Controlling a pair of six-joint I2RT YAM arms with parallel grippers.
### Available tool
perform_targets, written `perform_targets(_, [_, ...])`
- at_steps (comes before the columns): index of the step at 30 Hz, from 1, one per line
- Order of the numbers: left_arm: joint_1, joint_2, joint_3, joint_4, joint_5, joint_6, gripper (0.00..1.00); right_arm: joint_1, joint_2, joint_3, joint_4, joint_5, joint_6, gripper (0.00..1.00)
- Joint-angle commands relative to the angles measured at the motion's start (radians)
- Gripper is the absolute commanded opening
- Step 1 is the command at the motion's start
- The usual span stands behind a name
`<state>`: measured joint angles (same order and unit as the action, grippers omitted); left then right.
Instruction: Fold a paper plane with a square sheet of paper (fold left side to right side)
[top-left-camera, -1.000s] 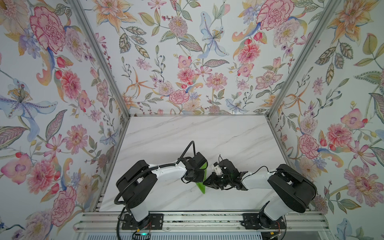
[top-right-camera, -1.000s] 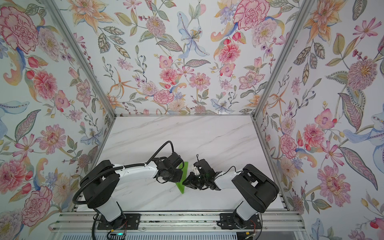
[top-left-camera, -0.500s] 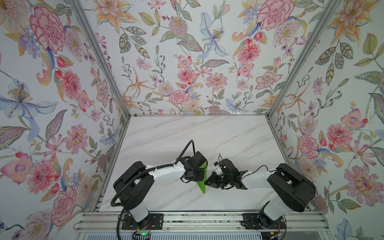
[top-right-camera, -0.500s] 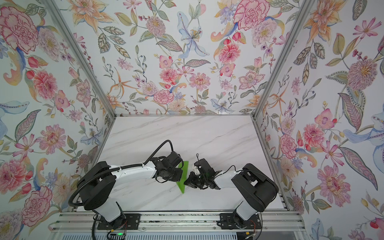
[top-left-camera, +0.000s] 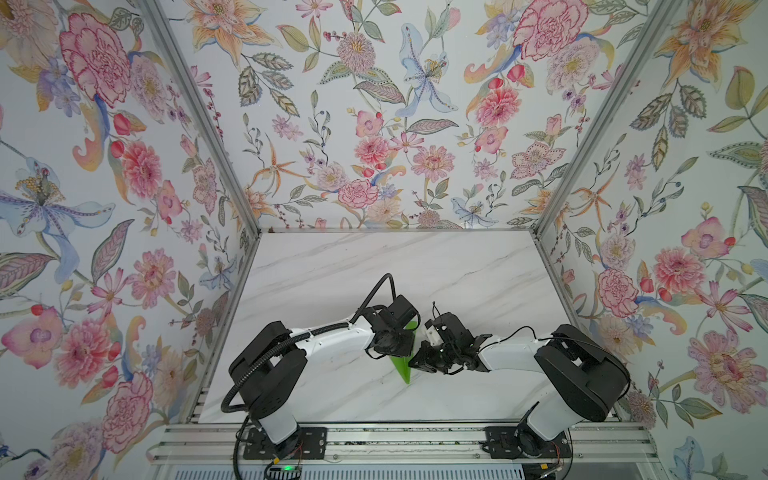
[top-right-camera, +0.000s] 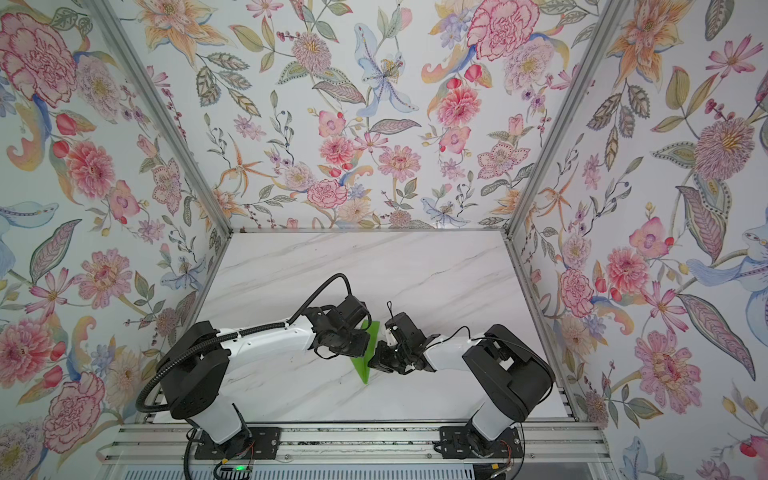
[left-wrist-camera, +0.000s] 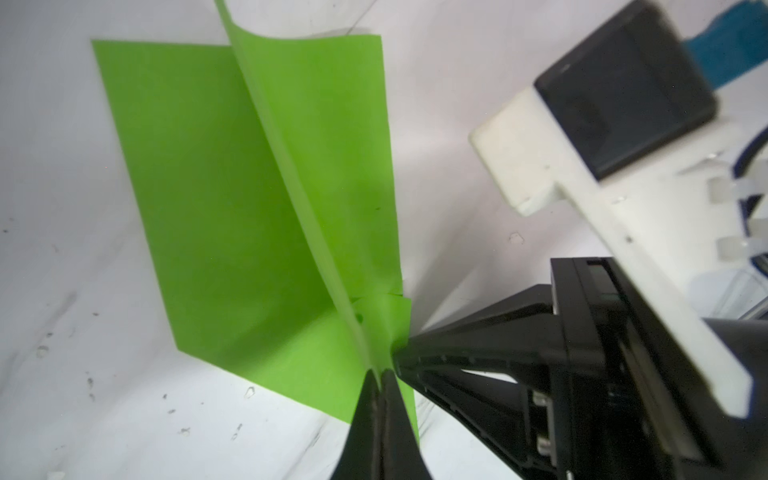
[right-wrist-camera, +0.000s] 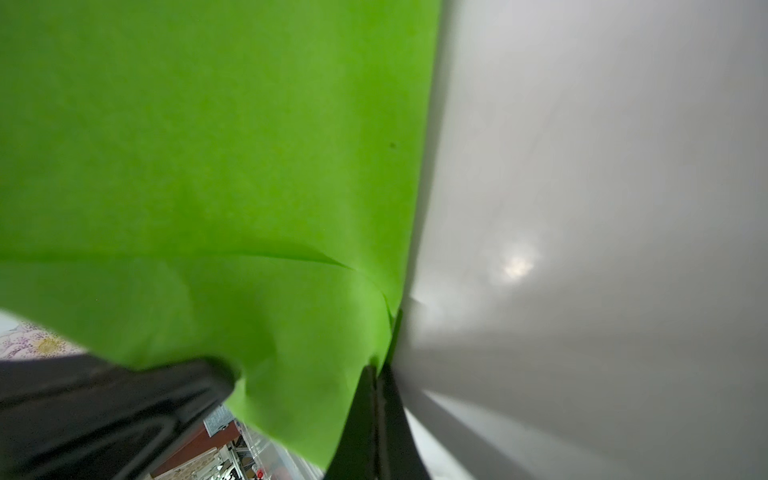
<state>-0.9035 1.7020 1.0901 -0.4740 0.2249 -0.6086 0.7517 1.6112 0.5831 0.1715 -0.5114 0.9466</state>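
The bright green square sheet of paper (left-wrist-camera: 232, 199) lies on the marble table (top-left-camera: 374, 270), folded into a pointed dart shape, the paper plane. Its tip (top-left-camera: 406, 376) points to the near edge, and a centre flap (left-wrist-camera: 291, 158) stands up between two flat sides. In both top views the wrists cover most of it (top-right-camera: 363, 368). My left gripper (left-wrist-camera: 380, 374) is shut on the raised flap near the narrow end. From the other side my right gripper (right-wrist-camera: 378, 368) is shut on the paper's edge (right-wrist-camera: 399, 249), right beside the left fingertips (left-wrist-camera: 419, 353). The two grippers (top-left-camera: 409, 357) meet over the paper.
Floral walls (top-left-camera: 124, 208) close in the table on the left, back and right. An aluminium rail (top-left-camera: 374, 440) with both arm bases runs along the near edge. The left arm's black cable (top-left-camera: 374, 291) loops above its wrist.
The right gripper's jaws have finished shutting on the paper's edge. Both arms and the paper have hardly moved.
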Motion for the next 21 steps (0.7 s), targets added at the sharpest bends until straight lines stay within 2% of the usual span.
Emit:
perform_targets(1, [-0.006,0.039,0.037,-0.04,0.022,0.036,0.0,0.008,0.025,0.014,-0.089,0.036,-0.044,0.0])
perform_targets(21, [-0.001,0.142,0.084,-0.022,0.015,0.063,0.0,0.007,0.025,0.036,-0.133,0.034,-0.074,0.0])
